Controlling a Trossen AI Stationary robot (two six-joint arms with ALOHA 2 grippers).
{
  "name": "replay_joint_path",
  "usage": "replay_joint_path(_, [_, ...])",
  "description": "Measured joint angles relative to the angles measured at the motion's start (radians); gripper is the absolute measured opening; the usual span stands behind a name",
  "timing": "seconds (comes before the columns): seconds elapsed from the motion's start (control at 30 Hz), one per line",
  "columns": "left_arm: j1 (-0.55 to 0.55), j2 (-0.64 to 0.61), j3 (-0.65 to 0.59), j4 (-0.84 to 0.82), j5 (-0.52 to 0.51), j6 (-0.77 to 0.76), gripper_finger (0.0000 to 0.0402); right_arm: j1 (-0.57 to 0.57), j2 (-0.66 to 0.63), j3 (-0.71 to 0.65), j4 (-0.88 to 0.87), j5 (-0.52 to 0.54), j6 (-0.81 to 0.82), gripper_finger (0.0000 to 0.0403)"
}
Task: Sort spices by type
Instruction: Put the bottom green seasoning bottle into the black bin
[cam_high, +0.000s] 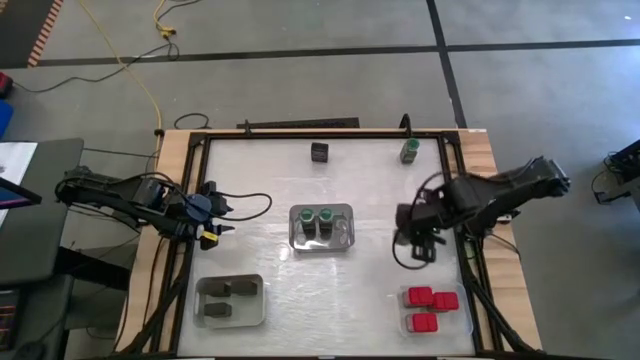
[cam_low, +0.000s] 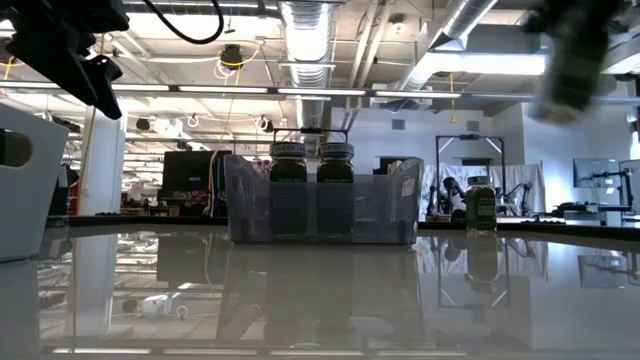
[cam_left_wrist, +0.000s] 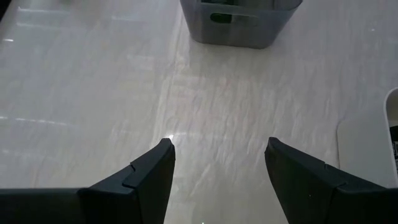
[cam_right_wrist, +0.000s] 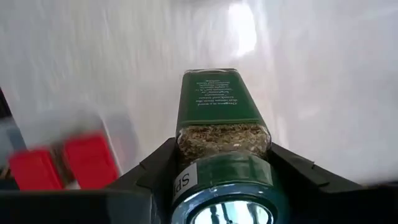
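Note:
My right gripper (cam_high: 418, 242) hangs above the table's right half, shut on a green-lidded spice jar (cam_right_wrist: 217, 112). In the low view it is blurred at the top right (cam_low: 572, 62). Two more green-lidded jars (cam_high: 322, 218) stand in the clear middle tray (cam_high: 346, 240). One green-lidded jar (cam_high: 409, 150) and one dark container (cam_high: 320, 152) stand loose near the far edge. Red ones (cam_high: 428, 300) lie in the near-right tray, dark ones (cam_high: 228, 298) in the near-left tray. My left gripper (cam_left_wrist: 217, 149) waits open at the left, touching nothing. My right gripper pinches the jar's top end, at the green lid (cam_right_wrist: 186, 177) and the glass just under it, between its two fingers (cam_right_wrist: 292, 171). The fingers come from above, pointing down. The jar hangs upright below them, lifted clear of the table.
The near-right tray (cam_high: 455, 322) lies just nearer than the right gripper. A raised frame (cam_high: 300, 135) runs round the white table top. Bare surface lies between the middle tray and the right gripper, and in front of the left gripper.

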Motion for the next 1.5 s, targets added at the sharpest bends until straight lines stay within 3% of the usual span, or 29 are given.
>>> replay_joint_path(0.17, [0.000,0.000,0.000,0.000,0.000,0.000,0.0240,-0.076,0.119,0.240,-0.033,0.040,-0.067,0.0219])
replay_joint_path(0.4, [0.000,0.000,0.000,0.000,0.000,0.000,0.0240,-0.152,0.410,0.564,-0.134,0.039,-0.171,0.0219])
replay_joint_path(0.63, [0.000,0.000,0.000,0.000,0.000,0.000,0.0240,-0.202,0.629,0.768,-0.132,-0.015,-0.265,0.0219])
replay_joint_path(1.0, [0.000,0.000,0.000,0.000,-0.001,0.000,0.0240,-0.223,0.834,0.884,-0.133,-0.073,-0.331,0.0219])
replay_joint_path(1.5, [0.000,0.000,0.000,-0.001,-0.002,0.001,0.0240,-0.242,0.967,0.886,-0.029,-0.098,-0.413,0.0219])
